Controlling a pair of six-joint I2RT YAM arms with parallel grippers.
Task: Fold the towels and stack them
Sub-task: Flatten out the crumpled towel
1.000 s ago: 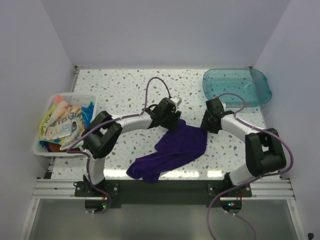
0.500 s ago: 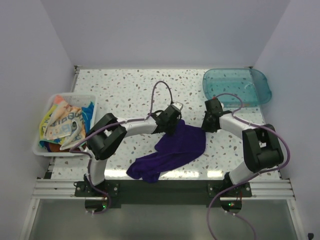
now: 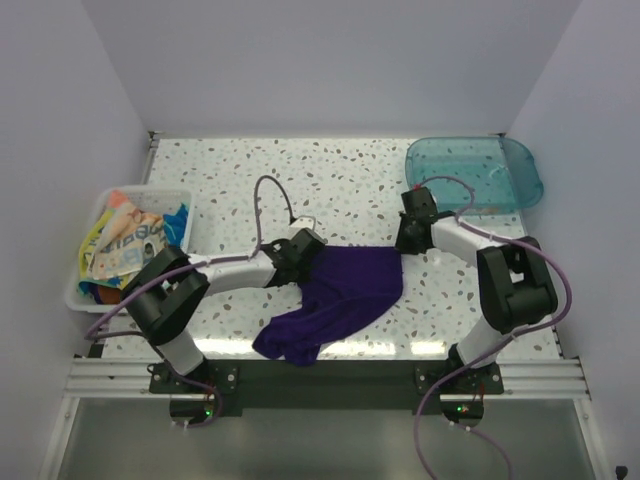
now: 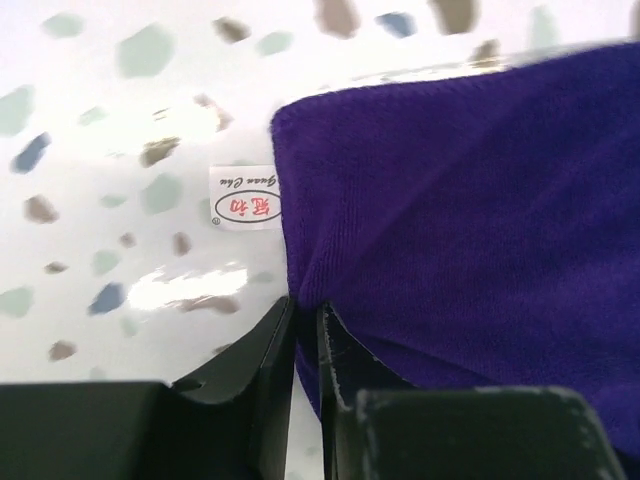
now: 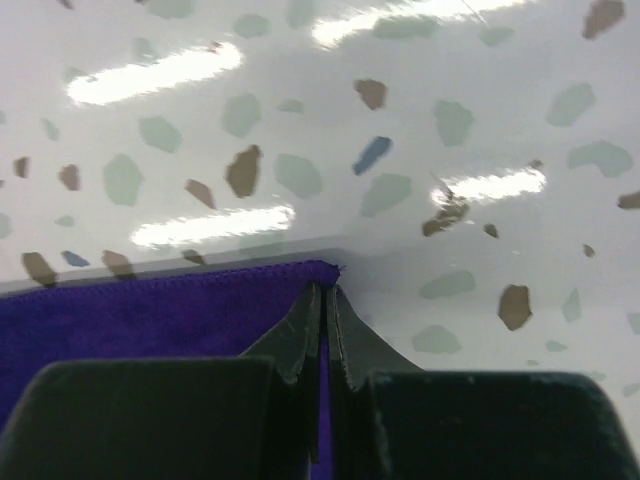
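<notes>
A deep purple towel (image 3: 345,295) lies spread on the speckled table, its near end bunched by the front edge. My left gripper (image 3: 301,262) is shut on the towel's far left corner (image 4: 300,290), beside a small white label (image 4: 245,209). My right gripper (image 3: 402,243) is shut on the far right corner (image 5: 325,272); purple cloth shows between its black fingers (image 5: 298,325). The far edge runs stretched between the two grippers. More towels (image 3: 125,245), patterned and coloured, sit piled in a bin on the left.
A white bin (image 3: 90,295) stands at the table's left edge. A clear teal tray (image 3: 520,180) sits at the back right corner. Purple cables loop over both arms.
Both grippers have closed on the towel's far corners. The left gripper has moved left and the right gripper slightly back, pulling the far edge out straight and wider.
</notes>
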